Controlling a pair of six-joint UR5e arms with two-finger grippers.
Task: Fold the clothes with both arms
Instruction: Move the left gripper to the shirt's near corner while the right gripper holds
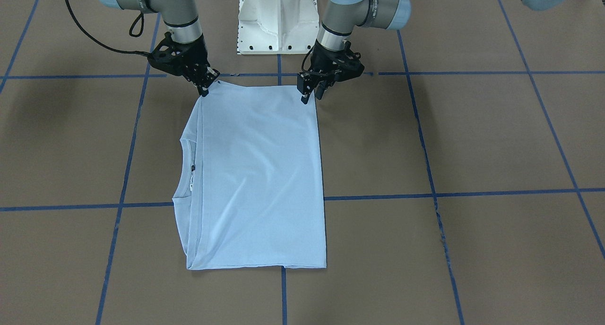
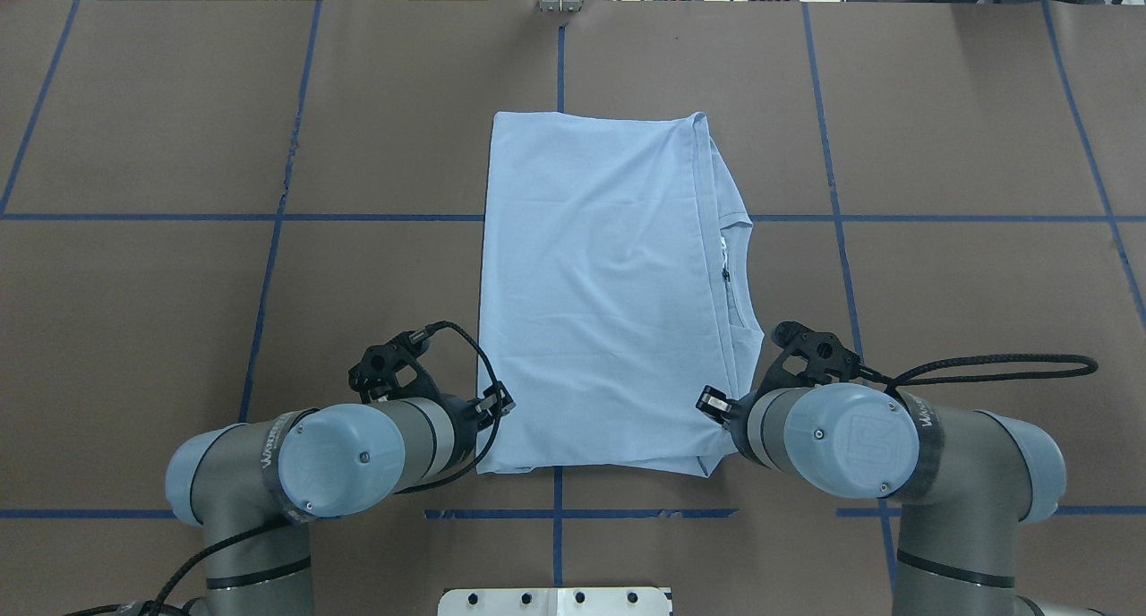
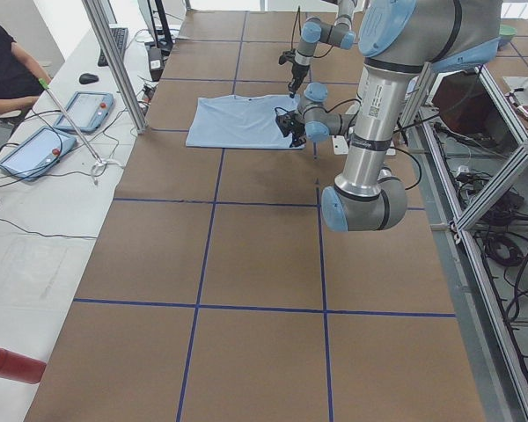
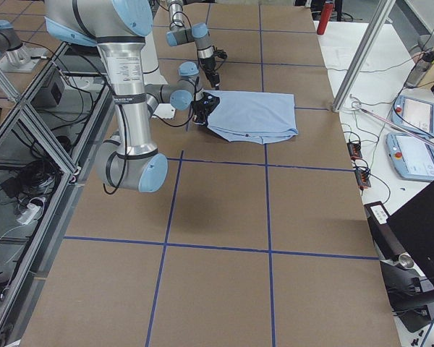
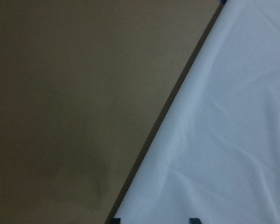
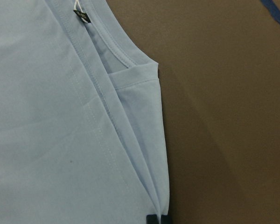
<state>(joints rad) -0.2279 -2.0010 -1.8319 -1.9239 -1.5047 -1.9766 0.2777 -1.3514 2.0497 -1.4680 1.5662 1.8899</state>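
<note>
The light blue T-shirt (image 1: 255,174) (image 2: 600,294) lies folded into a flat rectangle on the brown table. Its collar (image 1: 182,174) and dark neck label (image 6: 81,16) face the robot's right. My left gripper (image 1: 312,97) (image 2: 497,403) is open at the shirt's near corner. Its fingertips (image 5: 193,220) stand apart over the cloth edge and hold nothing. My right gripper (image 1: 204,89) (image 2: 712,403) is at the other near corner, on the collar side. Its tips (image 6: 157,219) are pressed together on the layered corner of the cloth.
The white pedestal base (image 1: 276,22) stands just behind the shirt, between the arms. Blue tape lines (image 2: 555,513) grid the table. In the exterior left view a person (image 3: 4,66) sits beside two tablets (image 3: 40,149). A metal post (image 3: 114,61) and a red bottle (image 3: 9,363) stand there too.
</note>
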